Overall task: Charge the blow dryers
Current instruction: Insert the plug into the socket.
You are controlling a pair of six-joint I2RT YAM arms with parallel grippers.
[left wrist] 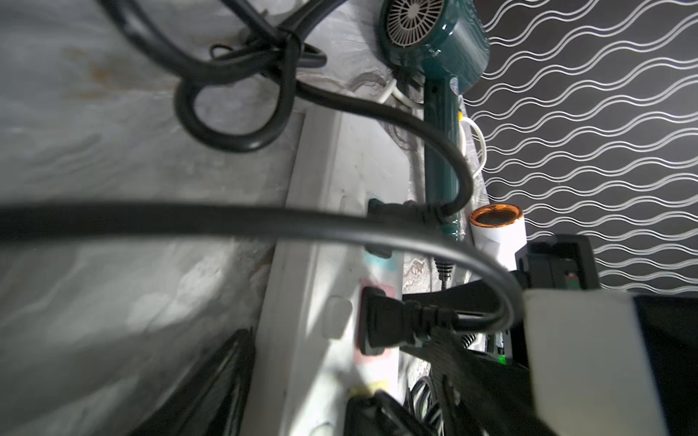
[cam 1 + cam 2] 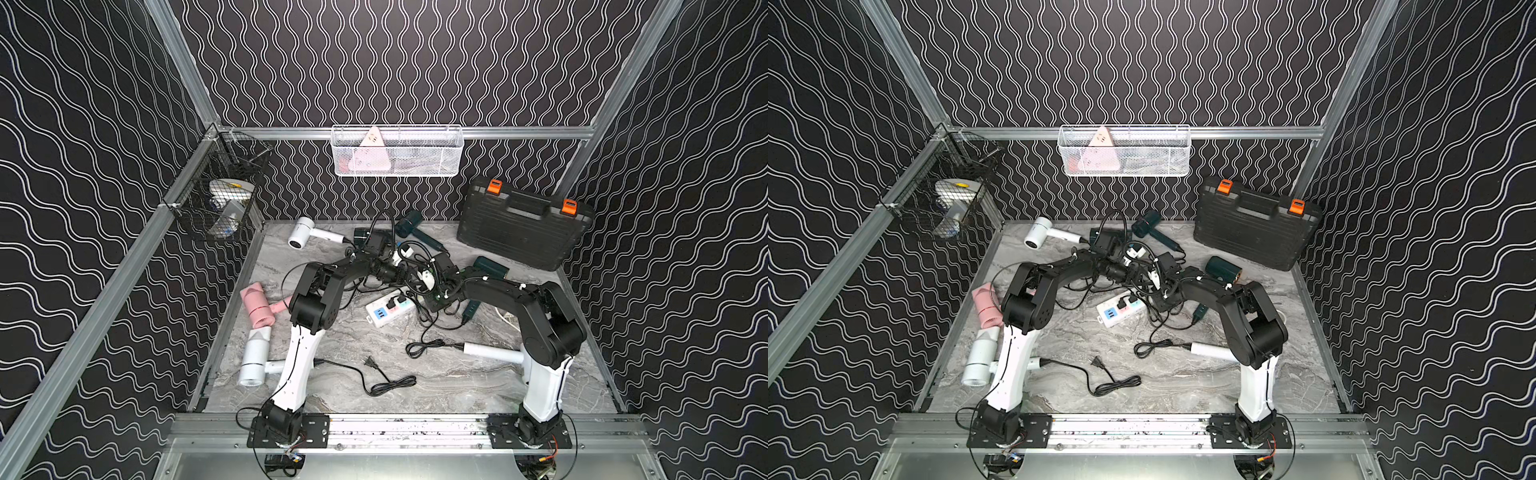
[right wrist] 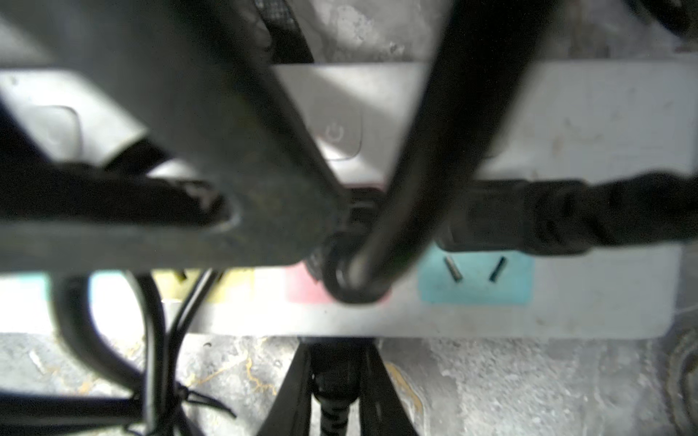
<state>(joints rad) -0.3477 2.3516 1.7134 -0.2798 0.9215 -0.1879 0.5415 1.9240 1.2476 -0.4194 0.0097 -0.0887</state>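
The white power strip (image 2: 388,309) lies mid-table, and both arms meet over it. My left gripper (image 1: 302,407) is open and tilted over the strip (image 1: 321,234), near the plugs. My right gripper (image 3: 334,362) is shut on a black plug (image 3: 334,377) at the strip's edge by the pink socket (image 3: 302,288). Another plug (image 1: 381,211) sits in the teal socket. Several blow dryers lie around: white (image 2: 305,235) and dark green (image 2: 411,222) at the back, dark green (image 2: 490,268) at the right, pink (image 2: 259,305) and white (image 2: 253,357) at the left, white (image 2: 492,351) at the front right.
A black toolcase (image 2: 523,226) leans at the back right. A white wire basket (image 2: 397,151) and a black one (image 2: 220,195) hang on the walls. A loose plug (image 2: 370,362) with its coiled cord lies at the front. Tangled cords surround the strip.
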